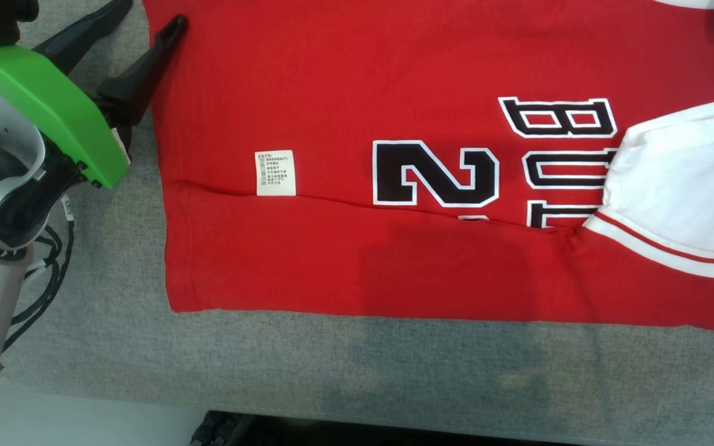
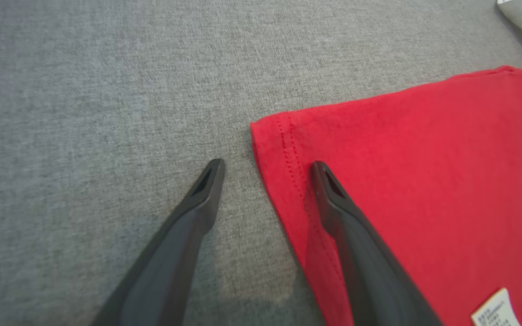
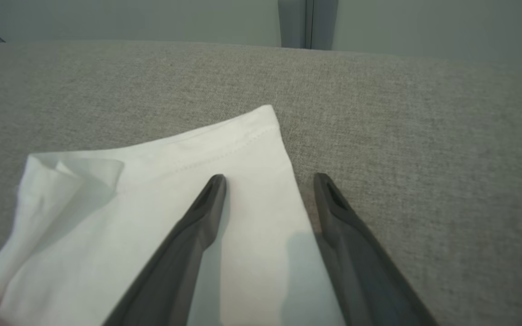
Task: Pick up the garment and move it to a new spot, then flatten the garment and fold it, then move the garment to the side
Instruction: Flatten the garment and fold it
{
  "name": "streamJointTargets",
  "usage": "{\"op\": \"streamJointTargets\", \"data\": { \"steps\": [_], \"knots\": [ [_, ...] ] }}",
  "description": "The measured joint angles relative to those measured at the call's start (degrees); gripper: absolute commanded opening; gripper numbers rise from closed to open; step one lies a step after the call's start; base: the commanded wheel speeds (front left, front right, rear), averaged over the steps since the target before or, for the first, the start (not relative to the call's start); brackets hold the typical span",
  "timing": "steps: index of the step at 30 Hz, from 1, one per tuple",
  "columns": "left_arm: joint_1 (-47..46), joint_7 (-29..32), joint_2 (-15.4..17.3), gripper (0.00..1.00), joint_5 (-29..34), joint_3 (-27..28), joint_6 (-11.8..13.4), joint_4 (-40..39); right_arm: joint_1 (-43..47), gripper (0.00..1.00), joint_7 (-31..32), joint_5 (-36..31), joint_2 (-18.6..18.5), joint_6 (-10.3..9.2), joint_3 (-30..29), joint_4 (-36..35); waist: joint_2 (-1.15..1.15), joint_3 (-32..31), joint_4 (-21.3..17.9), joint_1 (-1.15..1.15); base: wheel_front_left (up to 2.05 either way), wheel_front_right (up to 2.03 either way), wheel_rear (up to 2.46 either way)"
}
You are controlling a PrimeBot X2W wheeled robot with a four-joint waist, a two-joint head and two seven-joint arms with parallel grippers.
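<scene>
Red garment [image 1: 332, 93] laid flat on grey surface [image 1: 270, 365], left tool [image 2: 268, 166] spread open over its hem at upper left, right tool [image 3: 268, 178] spread open over white sleeve [image 3: 252, 149].

Right claw [image 3: 268, 178] spread astride the edge of the white sleeve [image 3: 152, 199]; grey cloth surface [image 3: 401, 136] beneath.

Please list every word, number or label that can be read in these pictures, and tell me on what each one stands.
"2": black digit on the red garment, lying sideways.
"BU": black letters beside it; a third letter is cut off by the fold and the white sleeve.
Care label on the garment: print too small to read.
</scene>
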Motion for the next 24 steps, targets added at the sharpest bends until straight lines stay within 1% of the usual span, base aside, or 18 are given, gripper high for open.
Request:
{"op": "streamJointTargets", "data": {
  "steps": [1, 2, 6, 7, 8, 9, 10, 11, 12, 13, 14, 17, 20, 24],
  "knots": [
    [-0.4, -0.6, -1.3, 1.0, -0.3, -0.1, 0.0, 1.1, -0.8, 1.0, -0.5, 0.0, 0.2, 0.0, 0.1, 1.1, 0.0, 0.2, 0.4, 0.0, 0.0, 0.0, 0.0],
    [-0.6, -0.7, -1.9, 1.0, -0.5, -0.2, 0.0, 1.6, -1.1, 1.0, -0.8, 0.0, 0.3, 0.01, 0.2, 1.5, 0.0, 0.3, 0.6, 0.0, 0.0, 0.0, 0.0],
    [-1.9, -0.7, -2.7, 1.0, -1.5, -0.9, -0.2, 3.2, -2.5, 1.0, -0.9, -0.1, 0.5, 0.11, 0.6, 3.3, 0.0, 0.3, 0.9, 0.0, 0.0, 0.0, 0.0],
    [-2.3, -0.7, -2.9, 0.93, -1.8, -1.1, -0.4, 3.6, -2.9, 1.0, -0.9, -0.2, 0.5, 0.16, 0.8, 3.9, 0.0, 0.2, 1.0, 0.0, 0.0, 0.0, 0.0],
    [-2.6, -1.0, -3.2, 0.62, -1.9, -1.4, -0.5, 4.1, -3.1, 1.0, -1.3, -0.4, 0.5, 0.34, 0.8, 4.5, 0.0, 0.1, 1.1, -0.01, 0.0, 0.0, 0.0],
    [-2.8, -1.3, -3.6, 0.46, -1.9, -1.7, -0.5, 4.9, -3.1, 1.0, -1.8, -0.6, 0.5, 0.55, 0.8, 5.1, 0.0, 0.0, 1.1, 0.0, 0.0, 0.0, 0.0],
    [-3.1, -1.4, -3.9, 0.32, -1.9, -1.9, -0.5, 5.4, -3.2, 0.98, -1.9, -0.8, 0.5, 0.66, 0.9, 5.7, 0.0, -0.2, 1.2, 0.0, 0.0, 0.0, 0.0],
    [-3.3, -1.4, -4.1, 0.09, -1.9, -2.2, -0.5, 5.8, -3.3, 0.59, -1.9, -0.9, 0.5, 0.68, 1.0, 6.1, 0.0, -0.4, 1.3, -0.01, 0.0, 0.0, 0.0],
    [-3.6, -1.4, -4.1, 0.0, -2.0, -2.3, -0.5, 6.2, -3.7, 0.41, -1.9, -0.9, 0.6, 0.68, 1.1, 6.6, 0.0, -0.6, 1.4, -0.01, 0.0, 0.0, 0.0],
    [-3.7, -1.4, -4.3, 0.0, -2.4, -2.3, -0.5, 6.8, -4.0, 0.23, -1.9, -0.9, 0.8, 0.59, 1.1, 7.1, 0.0, -0.7, 1.5, 0.0, 0.0, 0.0, 0.0],
    [-3.8, -1.4, -4.5, 0.0, -2.7, -2.4, -0.5, 7.2, -4.3, 0.0, -1.9, -0.9, 1.1, 0.46, 0.9, 7.5, 0.0, -0.7, 1.6, 0.0, 0.0, 0.0, 0.0],
    [-3.8, -1.4, -5.5, 0.0, -2.8, -3.0, -0.6, 7.6, -5.1, 0.0, -2.7, -0.6, 2.1, 0.53, 0.7, 8.5, 0.0, -0.8, 1.6, -0.01, 0.0, 0.0, 0.0],
    [-4.2, -1.9, -5.6, 0.0, -2.8, -3.2, -1.1, 8.6, -5.2, 0.0, -4.4, -0.4, 3.0, 1.05, 0.7, 8.6, 0.0, -0.9, 1.6, 0.0, 0.0, 0.0, 0.0],
    [-4.5, -2.5, -5.1, 0.0, -2.8, -3.2, -1.6, 9.4, -6.9, 0.0, -7.3, 0.8, 5.2, 2.05, 0.6, 8.1, 0.0, -1.0, 1.0, 0.0, 0.0, 0.0, 0.0]
  ]
}}
